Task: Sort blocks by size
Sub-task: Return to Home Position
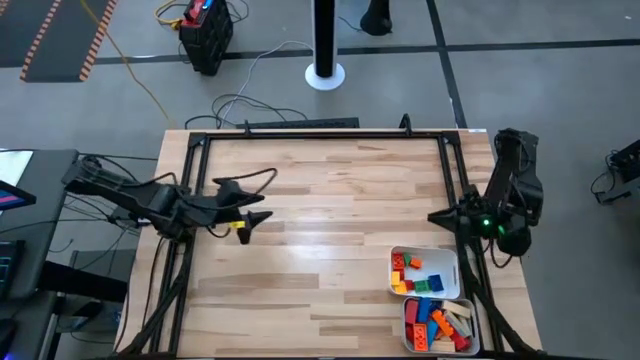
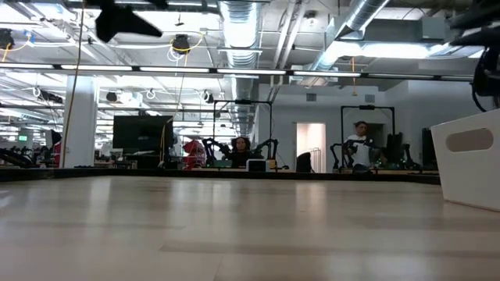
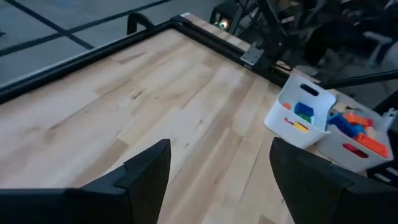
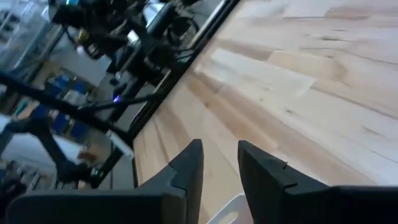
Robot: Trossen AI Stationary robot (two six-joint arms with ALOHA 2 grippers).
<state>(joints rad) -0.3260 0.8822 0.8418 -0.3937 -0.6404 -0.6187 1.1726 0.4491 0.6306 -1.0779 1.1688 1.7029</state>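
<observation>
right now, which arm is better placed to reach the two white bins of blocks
Right, probably. The right end effector hovers by the table's right edge, close to the white bins; the left end effector is over the left half, well away.

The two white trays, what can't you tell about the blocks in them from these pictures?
High view: the blocks in the trays overlap, too small to count.
Low view: one tray hides its contents behind its wall; the right edge cuts it off.
Left wrist view: the farther tray runs off the edge.
</observation>
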